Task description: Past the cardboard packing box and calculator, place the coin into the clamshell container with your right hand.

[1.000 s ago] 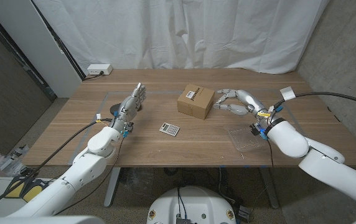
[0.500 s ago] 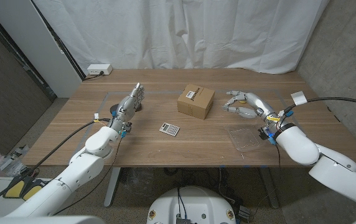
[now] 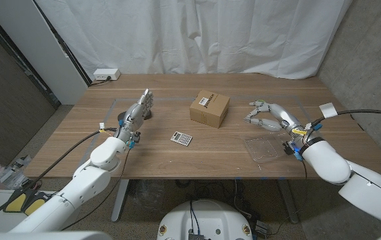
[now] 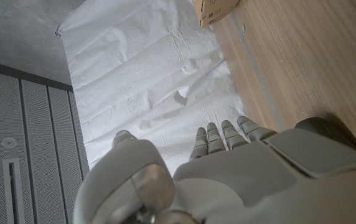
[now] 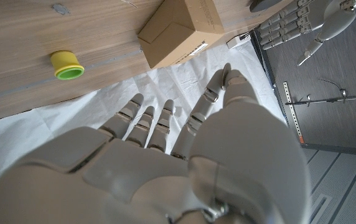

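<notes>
The right hand (image 3: 265, 115) was seen above the wooden table (image 3: 157, 157), to the right of the cardboard box (image 3: 210, 109) and just beyond the far edge of the clear clamshell container (image 3: 265, 147). Its thumb and index fingertips were pinched together. Whether a coin sat between them could not be determined; no coin could be made out in any view. In the right wrist view the other fingers (image 5: 142, 121) reached out with gaps between them, with the box (image 5: 184, 28) and a small yellow and green cap (image 5: 66, 65) beyond them on the table.

The clamshell container lay on the table near the front right edge, close to the right wrist. The calculator (image 3: 182, 138) lay in front of the box, nearer the robot, well apart from the container.

The left hand (image 3: 139, 111) stood at the left part of the table, fingers straight and together, holding nothing. A white power strip (image 3: 106, 75) lay at the far left corner.
</notes>
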Controlling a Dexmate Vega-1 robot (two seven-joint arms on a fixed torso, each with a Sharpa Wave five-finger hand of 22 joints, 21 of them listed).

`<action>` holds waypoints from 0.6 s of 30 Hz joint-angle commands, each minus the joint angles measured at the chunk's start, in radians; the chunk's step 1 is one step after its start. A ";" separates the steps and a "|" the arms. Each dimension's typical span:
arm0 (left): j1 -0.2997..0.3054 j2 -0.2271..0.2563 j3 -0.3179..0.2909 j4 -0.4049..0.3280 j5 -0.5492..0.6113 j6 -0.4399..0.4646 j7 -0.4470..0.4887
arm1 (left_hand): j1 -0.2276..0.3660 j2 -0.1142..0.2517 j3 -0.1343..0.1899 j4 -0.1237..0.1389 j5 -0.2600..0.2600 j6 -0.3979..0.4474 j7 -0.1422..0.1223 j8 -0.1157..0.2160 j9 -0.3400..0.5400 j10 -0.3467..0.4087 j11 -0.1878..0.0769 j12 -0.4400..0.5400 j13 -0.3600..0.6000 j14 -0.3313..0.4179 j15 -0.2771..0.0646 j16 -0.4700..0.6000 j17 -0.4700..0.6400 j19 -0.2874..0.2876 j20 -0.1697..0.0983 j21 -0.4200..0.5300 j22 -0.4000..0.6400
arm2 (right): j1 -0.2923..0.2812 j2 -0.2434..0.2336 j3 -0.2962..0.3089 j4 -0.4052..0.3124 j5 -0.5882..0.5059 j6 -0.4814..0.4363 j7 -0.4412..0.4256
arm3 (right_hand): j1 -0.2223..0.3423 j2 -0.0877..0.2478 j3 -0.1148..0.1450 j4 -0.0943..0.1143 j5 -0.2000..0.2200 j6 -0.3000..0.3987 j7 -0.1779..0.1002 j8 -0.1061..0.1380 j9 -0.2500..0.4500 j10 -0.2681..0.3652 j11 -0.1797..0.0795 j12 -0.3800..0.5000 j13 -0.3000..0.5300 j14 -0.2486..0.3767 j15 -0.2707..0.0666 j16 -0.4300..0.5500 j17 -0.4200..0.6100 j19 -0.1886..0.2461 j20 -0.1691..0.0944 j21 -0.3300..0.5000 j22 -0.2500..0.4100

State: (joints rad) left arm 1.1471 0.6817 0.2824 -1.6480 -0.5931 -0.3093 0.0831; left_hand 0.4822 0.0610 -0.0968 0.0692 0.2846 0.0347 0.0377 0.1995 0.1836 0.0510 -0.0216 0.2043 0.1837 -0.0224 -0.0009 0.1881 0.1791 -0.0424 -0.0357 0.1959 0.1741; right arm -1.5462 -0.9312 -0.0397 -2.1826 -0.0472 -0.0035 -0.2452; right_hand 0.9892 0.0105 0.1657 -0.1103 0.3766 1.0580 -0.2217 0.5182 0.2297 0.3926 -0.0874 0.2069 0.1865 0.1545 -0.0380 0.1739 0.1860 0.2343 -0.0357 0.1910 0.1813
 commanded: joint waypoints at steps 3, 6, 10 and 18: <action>0.020 -0.003 -0.006 -0.032 0.019 -0.002 0.029 | 0.012 0.001 -0.012 0.000 -0.001 0.005 0.002 0.001 0.005 0.003 -0.001 -0.001 0.006 -0.001 0.002 0.000 0.004 -0.010 -0.011 0.003 0.005 | -0.058 0.036 0.039 0.012 -0.055 0.000 -0.011 | 0.009 0.005 -0.006 -0.001 0.009 0.003 0.000 0.003 0.006 -0.007 -0.005 -0.003 0.002 -0.002 -0.009 0.005 0.001 -0.009 -0.040 0.000 0.003; 0.021 0.001 -0.009 -0.042 0.023 0.001 0.032 | 0.013 0.001 -0.012 0.000 -0.001 0.005 0.003 0.001 0.005 0.003 -0.002 -0.001 0.006 -0.001 0.002 0.000 0.004 -0.010 -0.011 0.003 0.005 | -0.064 0.049 0.034 0.016 -0.080 -0.005 -0.030 | 0.009 0.005 -0.007 -0.001 0.009 0.003 0.000 0.003 0.007 -0.009 -0.002 -0.002 0.002 -0.003 -0.008 0.006 0.001 -0.010 -0.039 0.001 0.003; 0.018 0.002 -0.010 -0.047 0.028 0.002 0.032 | 0.013 0.002 -0.013 0.000 -0.001 0.006 0.003 0.001 0.005 0.004 -0.001 0.000 0.006 0.000 0.002 0.000 0.004 -0.009 -0.011 0.003 0.005 | -0.060 0.066 0.022 0.034 -0.105 -0.004 -0.050 | 0.011 0.005 -0.010 -0.002 0.010 0.002 -0.001 0.004 0.009 -0.006 -0.022 0.000 0.002 -0.001 -0.008 0.009 0.001 -0.010 -0.036 0.003 0.003; 0.021 0.003 -0.016 -0.054 0.031 0.004 0.038 | 0.014 0.002 -0.014 0.000 -0.002 0.005 0.003 0.000 0.005 0.003 -0.001 -0.001 0.006 0.000 0.002 0.000 0.004 -0.011 -0.010 0.003 0.005 | -0.036 0.072 -0.013 0.044 -0.165 -0.055 -0.072 | 0.013 0.005 -0.012 -0.002 0.011 -0.001 -0.001 0.004 0.011 -0.015 -0.016 -0.003 0.001 -0.004 -0.009 0.009 0.001 -0.013 -0.037 0.003 0.003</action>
State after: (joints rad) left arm 1.1634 0.6825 0.2745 -1.6887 -0.5673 -0.3102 0.1129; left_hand 0.4876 0.0664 -0.1047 0.0690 0.2847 0.0347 0.0376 0.1995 0.1836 0.0510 -0.0216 0.2043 0.1837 -0.0224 -0.0009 0.1881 0.1791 -0.0423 -0.0356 0.1959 0.1741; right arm -1.5958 -0.8787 -0.0217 -2.1580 -0.1435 -0.0162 -0.2853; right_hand 0.9924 0.0136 0.1570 -0.1105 0.3814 1.0574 -0.2212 0.5170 0.2369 0.3840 -0.1036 0.2070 0.1865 0.1546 -0.0380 0.1778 0.1861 0.2289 -0.0411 0.1911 0.1814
